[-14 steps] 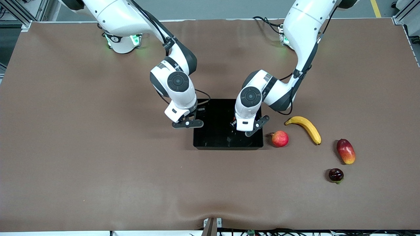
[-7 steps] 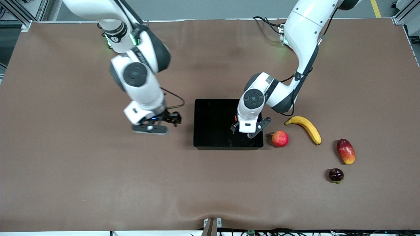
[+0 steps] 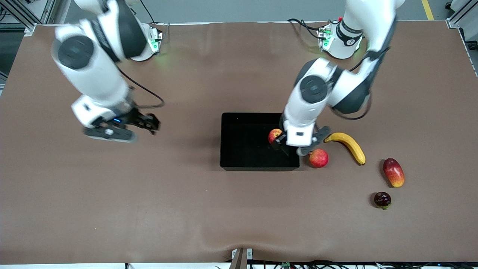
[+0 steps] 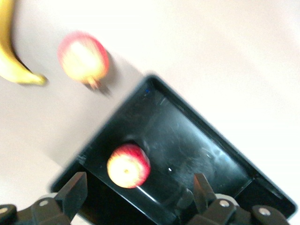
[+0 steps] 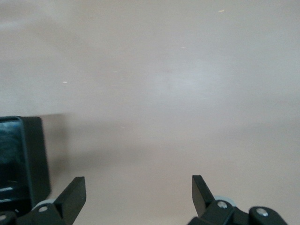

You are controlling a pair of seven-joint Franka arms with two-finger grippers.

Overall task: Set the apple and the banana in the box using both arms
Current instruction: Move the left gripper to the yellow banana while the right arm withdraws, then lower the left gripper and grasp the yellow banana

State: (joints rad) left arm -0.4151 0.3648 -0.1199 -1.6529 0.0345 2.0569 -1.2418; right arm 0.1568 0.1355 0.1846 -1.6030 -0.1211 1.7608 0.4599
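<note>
The apple (image 3: 275,135) lies inside the black box (image 3: 244,153), by the wall toward the left arm's end. In the left wrist view the apple (image 4: 128,165) rests on the box's glossy floor (image 4: 197,136). My left gripper (image 3: 297,145) hangs open and empty over that end of the box, above the apple (image 4: 138,187). The banana (image 3: 347,145) lies on the table outside the box toward the left arm's end, and also shows in the left wrist view (image 4: 11,56). My right gripper (image 3: 149,123) is open and empty over bare table toward the right arm's end (image 5: 137,187).
A pinkish-red round fruit with a nub (image 3: 318,158) sits just outside the box, between it and the banana, and shows in the left wrist view (image 4: 83,57). A mango (image 3: 393,172) and a small dark fruit (image 3: 382,199) lie nearer the front camera. A box corner (image 5: 33,154) shows in the right wrist view.
My left gripper has let go of the apple and risen, leaving it in the box. My right arm has swung away from the box toward its own end of the table.
</note>
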